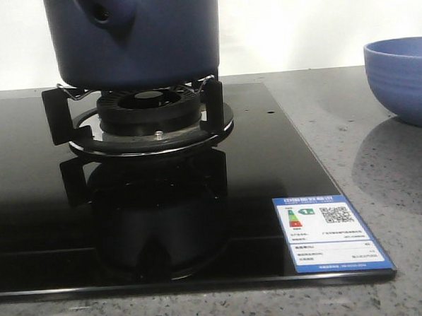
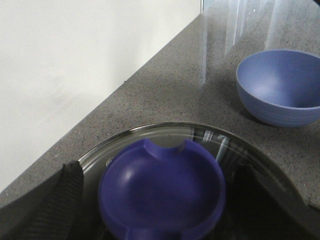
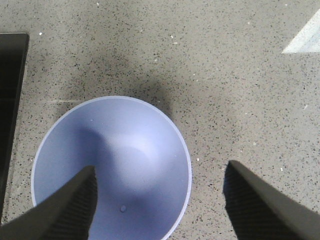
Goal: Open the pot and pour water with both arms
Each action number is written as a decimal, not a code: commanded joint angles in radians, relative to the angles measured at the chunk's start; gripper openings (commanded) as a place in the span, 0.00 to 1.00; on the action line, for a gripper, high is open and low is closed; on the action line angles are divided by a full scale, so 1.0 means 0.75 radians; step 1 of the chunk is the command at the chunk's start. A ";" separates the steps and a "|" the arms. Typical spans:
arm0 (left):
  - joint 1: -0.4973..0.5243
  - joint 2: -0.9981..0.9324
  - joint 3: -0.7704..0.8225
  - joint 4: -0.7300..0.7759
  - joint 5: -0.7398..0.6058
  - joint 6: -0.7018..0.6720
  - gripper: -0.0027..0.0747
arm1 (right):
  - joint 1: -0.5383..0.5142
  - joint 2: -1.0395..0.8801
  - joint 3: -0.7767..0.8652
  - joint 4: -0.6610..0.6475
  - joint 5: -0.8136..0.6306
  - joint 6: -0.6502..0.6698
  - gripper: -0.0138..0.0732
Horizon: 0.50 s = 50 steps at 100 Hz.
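While the pot [image 1: 135, 36] sits on the burner grate [image 1: 138, 109] of the black glass hob [image 1: 267, 148], I read my left gripper [image 2: 160, 200] as directly above its glass lid [image 2: 210, 137], fingers [image 2: 65, 192] straddling the blue knob [image 2: 162, 192]; whether they clamp it I cannot tell; left arm nearer; right gripper [image 3: 160, 195] spread wide, empty, over the light-blue bowl [image 3: 112, 167] on the counter [image 3: 225, 75], well apart. Count: one pot, one lid, one bowl.
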<state>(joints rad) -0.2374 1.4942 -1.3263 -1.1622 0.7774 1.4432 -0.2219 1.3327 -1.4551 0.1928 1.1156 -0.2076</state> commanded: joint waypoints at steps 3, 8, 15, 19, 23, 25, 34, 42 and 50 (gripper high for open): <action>0.004 -0.081 -0.084 -0.143 0.005 -0.004 0.78 | -0.010 -0.048 -0.043 0.020 -0.055 0.001 0.71; 0.016 -0.106 -0.108 -0.172 0.021 -0.006 0.77 | -0.010 -0.048 -0.043 0.027 -0.052 0.001 0.71; 0.048 -0.147 -0.141 -0.199 0.044 -0.022 0.77 | -0.010 -0.058 -0.043 0.045 -0.050 0.001 0.71; 0.064 -0.178 -0.154 -0.203 0.049 -0.031 0.77 | -0.010 -0.064 -0.043 0.062 -0.050 0.001 0.71; 0.085 -0.204 -0.158 -0.203 0.049 -0.046 0.77 | -0.010 -0.078 -0.043 0.085 -0.057 0.001 0.71; 0.096 -0.220 -0.158 -0.205 0.049 -0.049 0.77 | -0.010 -0.082 -0.043 0.107 -0.066 -0.002 0.71; 0.154 -0.282 -0.158 -0.202 0.047 -0.097 0.75 | -0.010 -0.114 -0.043 0.232 -0.111 -0.024 0.66; 0.222 -0.325 -0.158 -0.200 0.040 -0.235 0.64 | -0.010 -0.145 -0.043 0.393 -0.193 -0.038 0.55; 0.300 -0.366 -0.155 -0.177 0.040 -0.346 0.41 | -0.010 -0.182 -0.014 0.611 -0.315 -0.111 0.39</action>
<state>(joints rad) -0.0653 1.2744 -1.4113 -1.2486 0.8241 1.2860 -0.2219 1.2543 -1.4551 0.4424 1.0359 -0.2302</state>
